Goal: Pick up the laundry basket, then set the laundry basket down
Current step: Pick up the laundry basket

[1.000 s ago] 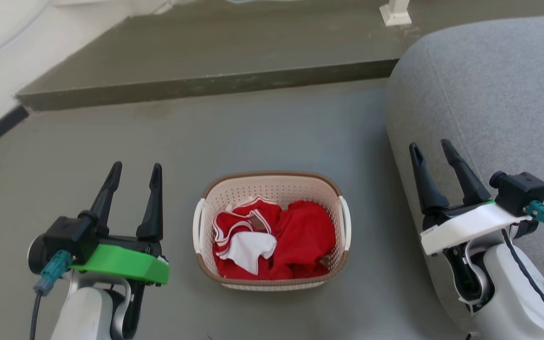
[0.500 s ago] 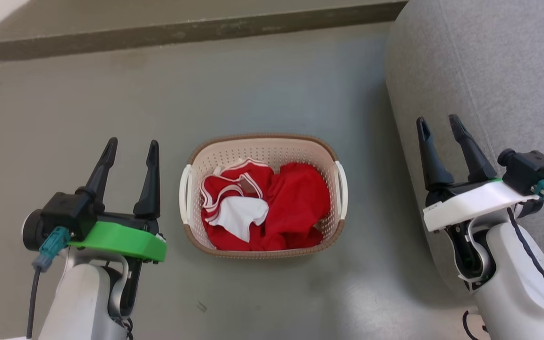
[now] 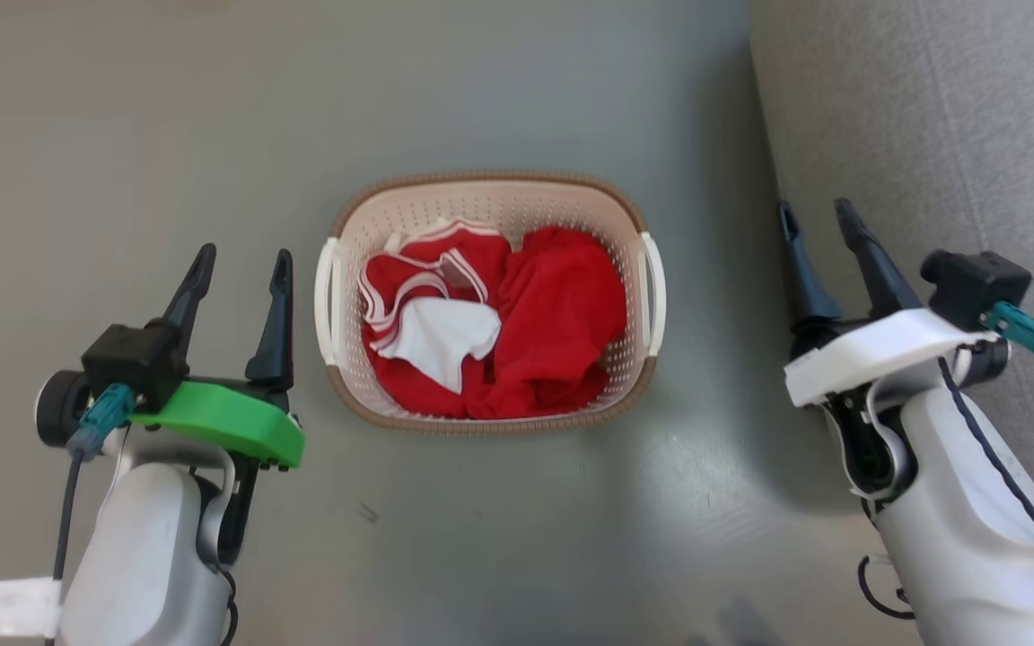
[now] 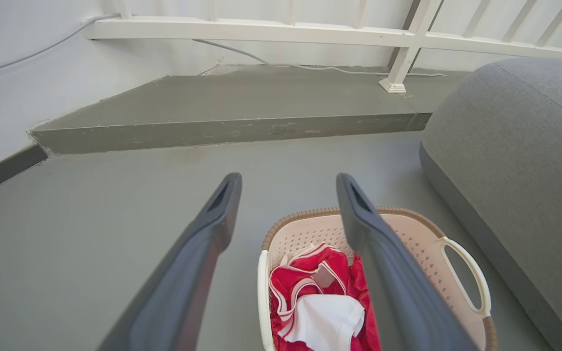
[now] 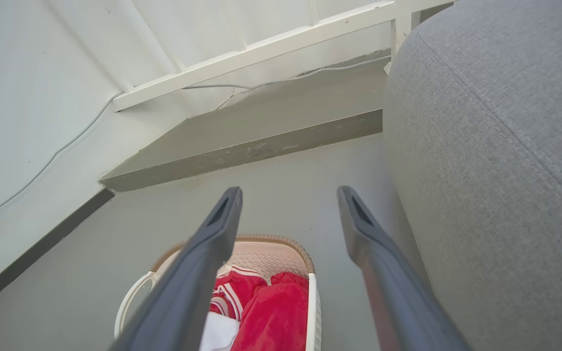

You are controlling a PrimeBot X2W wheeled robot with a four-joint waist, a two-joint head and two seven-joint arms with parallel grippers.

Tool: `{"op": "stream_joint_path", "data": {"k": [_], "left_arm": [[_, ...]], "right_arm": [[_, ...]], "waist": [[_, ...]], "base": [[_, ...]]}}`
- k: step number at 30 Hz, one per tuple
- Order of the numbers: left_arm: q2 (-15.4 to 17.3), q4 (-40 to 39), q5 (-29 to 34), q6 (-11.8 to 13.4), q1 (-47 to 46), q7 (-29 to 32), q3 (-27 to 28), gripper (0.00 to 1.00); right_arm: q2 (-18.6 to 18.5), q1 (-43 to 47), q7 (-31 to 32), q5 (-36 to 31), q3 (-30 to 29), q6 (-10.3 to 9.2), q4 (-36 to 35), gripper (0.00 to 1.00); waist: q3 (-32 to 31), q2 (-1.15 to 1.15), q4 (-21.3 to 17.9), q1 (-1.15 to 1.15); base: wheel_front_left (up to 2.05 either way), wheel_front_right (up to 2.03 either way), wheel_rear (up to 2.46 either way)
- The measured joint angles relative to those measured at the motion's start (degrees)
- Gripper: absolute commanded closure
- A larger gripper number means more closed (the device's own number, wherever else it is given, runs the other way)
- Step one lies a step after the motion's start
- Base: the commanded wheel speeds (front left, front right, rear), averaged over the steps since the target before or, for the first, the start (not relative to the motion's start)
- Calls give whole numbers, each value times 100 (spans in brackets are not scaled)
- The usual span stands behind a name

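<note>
Laundry basket point(image 3: 490, 193): cream, perforated, brown-rimmed; upright on the grey floor point(image 3: 122, 135), between both sets of fingers, touching neither. Left fingers point(image 3: 276, 323): spread apart, empty, just left of the basket's white left handle point(image 3: 327, 301). Contents: red garments with white trim point(image 3: 562, 314), heaped inside, right of the left fingers. Right fingers point(image 3: 871, 260): spread apart, empty, apart from the right handle point(image 3: 656, 292), to its right; grey upholstered seat point(image 3: 930, 108) lies beside and beyond them.

Left gripper point(image 3: 243, 256) and right gripper point(image 3: 813, 208) held wide apart (fingers point(image 3: 276, 314) spread, pointing forward), wrists seemingly level
</note>
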Motion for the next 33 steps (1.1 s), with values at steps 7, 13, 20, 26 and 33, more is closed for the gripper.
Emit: {"op": "stream_joint_path", "data": {"k": [7,13,20,26,33], "left_arm": [[19,658,-30,-1,-384,0,-147,0],[34,1149,-124,-25,-764,10,-181,0],[53,1607,-313,-26,-1291,90,-180,0],[89,1961,-397,-26,-1750,315,-376,0],[181,2327,-453,-26,-2319,437,-505,0]], "right_arm": [[112,-376,0,4,83,49,500,0],[114,-711,0,4,132,52,980,0],[163,-1196,2,22,232,92,1529,0],[238,-1664,32,68,327,99,1849,0],[268,-2194,62,87,453,111,2218,0]], "waist": [[394,0,-8,0],[714,0,-19,0],[1119,0,-34,0],[1498,0,-44,0],[1954,0,-62,0]], "base": [[0,0,0],[0,0,0],[0,0,0],[0,0,0],[0,0,0]]}}
